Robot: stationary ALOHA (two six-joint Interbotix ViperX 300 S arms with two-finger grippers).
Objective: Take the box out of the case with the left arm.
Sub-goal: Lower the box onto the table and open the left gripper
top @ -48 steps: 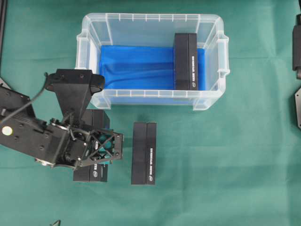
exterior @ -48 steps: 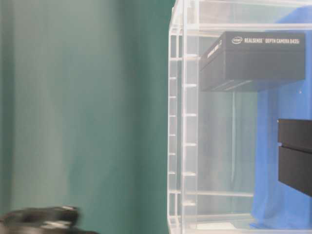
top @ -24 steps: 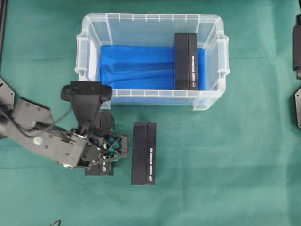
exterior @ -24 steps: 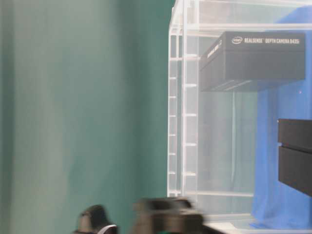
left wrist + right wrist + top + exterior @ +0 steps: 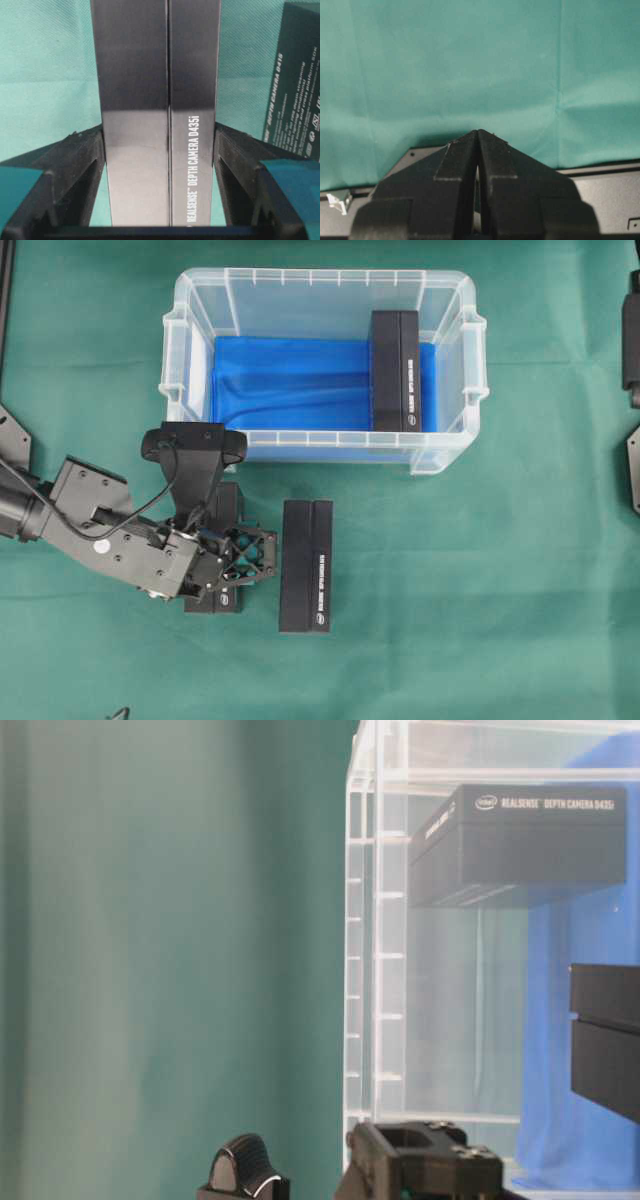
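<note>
The clear case point(image 5: 320, 278) with a blue sheet point(image 5: 290, 380) on its bottom stands at the back of the green cloth. One black box point(image 5: 395, 370) stands inside it at the right end, also seen through the wall point(image 5: 520, 835). My left gripper point(image 5: 243, 558) is in front of the case's left corner, shut on another black box point(image 5: 228, 506), outside the case. In the left wrist view that box point(image 5: 135, 100) fills the gap, with both fingers point(image 5: 87, 150) pressed to its sides. My right gripper point(image 5: 478, 134) is shut and empty over bare cloth.
A third black box point(image 5: 306, 565) lies on the cloth just right of the held one, also at the wrist view's right edge point(image 5: 295, 75). Parts of the right arm point(image 5: 632, 330) sit at the far right edge. Left arm parts point(image 5: 420, 1170) show low beside the case wall point(image 5: 375, 970).
My left arm has lowered its box to the cloth. The grip has not changed. The right arm is still.
</note>
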